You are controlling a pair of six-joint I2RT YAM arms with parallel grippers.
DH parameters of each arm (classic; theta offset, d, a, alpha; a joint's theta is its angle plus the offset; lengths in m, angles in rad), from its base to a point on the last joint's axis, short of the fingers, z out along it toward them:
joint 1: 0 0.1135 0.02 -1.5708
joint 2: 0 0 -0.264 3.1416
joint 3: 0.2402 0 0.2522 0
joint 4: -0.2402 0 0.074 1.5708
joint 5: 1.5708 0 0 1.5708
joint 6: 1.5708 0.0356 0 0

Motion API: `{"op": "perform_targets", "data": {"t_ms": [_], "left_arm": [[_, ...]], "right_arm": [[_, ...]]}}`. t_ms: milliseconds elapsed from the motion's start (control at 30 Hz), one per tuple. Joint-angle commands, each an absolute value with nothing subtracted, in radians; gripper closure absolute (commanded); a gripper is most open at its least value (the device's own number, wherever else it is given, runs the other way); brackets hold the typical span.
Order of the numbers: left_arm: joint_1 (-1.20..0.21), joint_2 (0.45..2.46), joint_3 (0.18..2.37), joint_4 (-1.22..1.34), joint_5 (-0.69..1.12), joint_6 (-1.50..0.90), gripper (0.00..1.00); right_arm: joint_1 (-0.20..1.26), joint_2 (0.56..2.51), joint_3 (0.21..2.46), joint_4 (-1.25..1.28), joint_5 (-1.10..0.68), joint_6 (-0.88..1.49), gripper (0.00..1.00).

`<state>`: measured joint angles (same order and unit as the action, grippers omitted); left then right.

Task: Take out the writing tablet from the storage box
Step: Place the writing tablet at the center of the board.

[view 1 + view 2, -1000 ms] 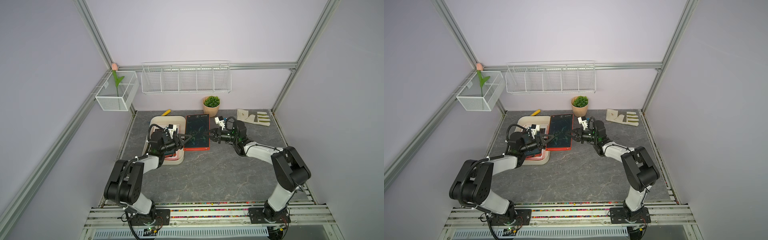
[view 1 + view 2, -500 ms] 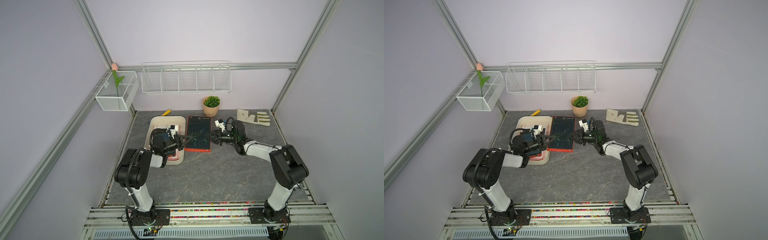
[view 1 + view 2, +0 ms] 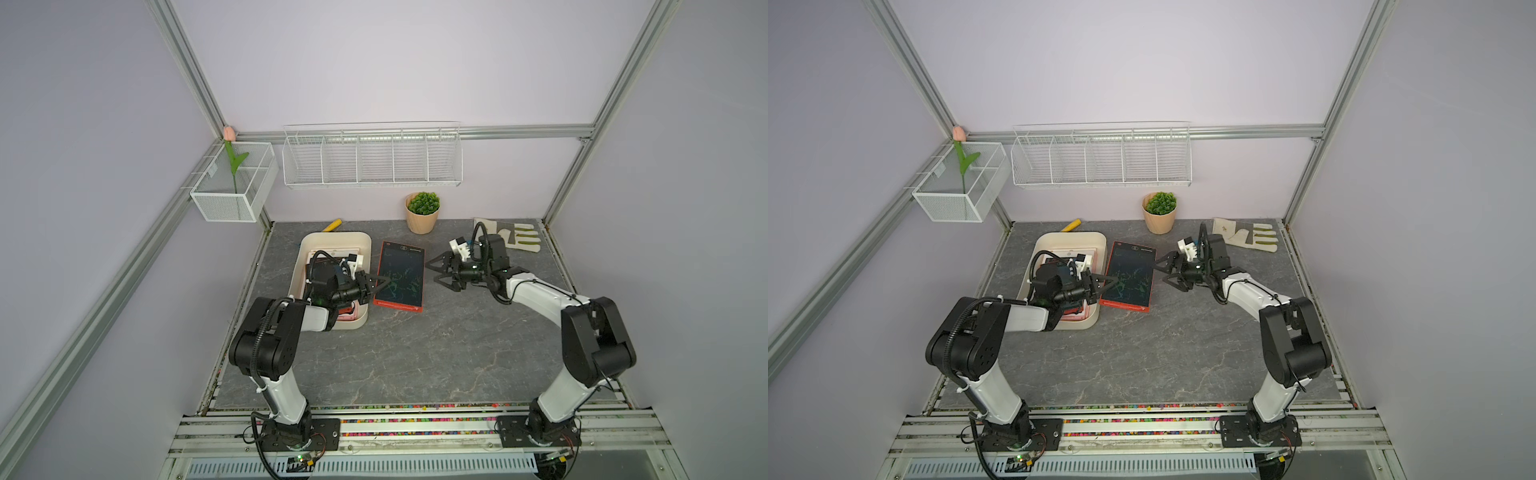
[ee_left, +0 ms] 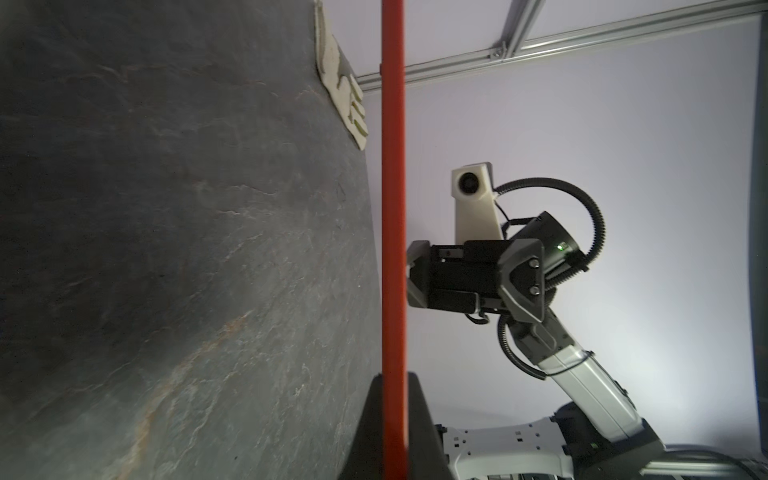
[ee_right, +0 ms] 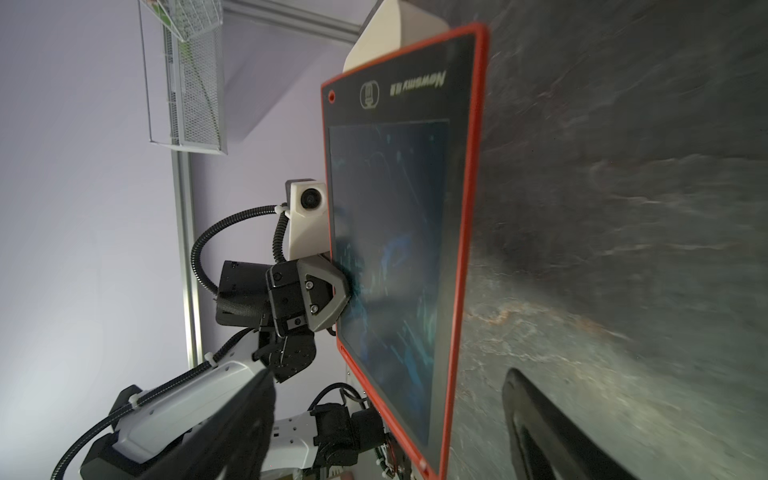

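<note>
The red-framed writing tablet [image 3: 401,276] sits just right of the cream storage box [image 3: 332,240], outside it, in both top views. It is held up off the table, roughly level, by its left edge. My left gripper [image 3: 380,286] is shut on that left edge. In the left wrist view the red edge [image 4: 393,208] runs between the two dark fingers [image 4: 419,415]. My right gripper [image 3: 436,270] stands open just right of the tablet, apart from it. In the right wrist view the tablet [image 5: 395,249] fills the middle, between the spread fingers [image 5: 540,436].
More tablets, one pink-framed [image 3: 349,316], lie in the box under my left arm. At the back stand a potted plant [image 3: 422,212], a work glove [image 3: 513,239] and a yellow object [image 3: 332,225]. A wire rack [image 3: 372,158] and a mesh basket [image 3: 232,187] hang on the walls.
My left gripper has shut on the tablet's left edge. My right gripper has opened, let go of the right edge and drawn back a little to the right.
</note>
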<state>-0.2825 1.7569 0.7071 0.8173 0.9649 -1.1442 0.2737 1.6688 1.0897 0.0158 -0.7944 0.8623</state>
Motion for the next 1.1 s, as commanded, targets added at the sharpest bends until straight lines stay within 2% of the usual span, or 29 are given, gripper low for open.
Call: {"op": "perform_targets", "data": {"t_ms": [0, 67, 333, 467, 667, 1067], "left_arm": [[-0.326, 1.670, 0.851, 0.275, 0.789, -0.809, 1.00], [-0.367, 1.656, 0.948, 0.064, 0.679, -0.685, 1.00], [-0.383, 1.830, 1.112, 0.118, 0.672, -0.753, 1.00], [-0.402, 1.894, 1.207, 0.027, 0.566, -0.724, 1.00], [-0.439, 2.032, 1.360, 0.003, 0.536, -0.729, 1.00], [-0.419, 2.150, 1.474, -0.055, 0.453, -0.708, 0.98]], "right_arm": [[0.170, 1.564, 1.111, -0.295, -0.665, 0.650, 0.12], [0.125, 1.524, 1.108, -0.399, -0.596, 0.571, 0.12], [0.039, 1.438, 0.993, -0.424, -0.637, 0.493, 0.12], [0.028, 1.414, 0.970, -0.429, -0.674, 0.462, 0.12], [0.029, 1.398, 0.962, -0.457, -0.718, 0.405, 0.13], [0.034, 1.393, 0.936, -0.443, -0.769, 0.393, 0.14]]}}
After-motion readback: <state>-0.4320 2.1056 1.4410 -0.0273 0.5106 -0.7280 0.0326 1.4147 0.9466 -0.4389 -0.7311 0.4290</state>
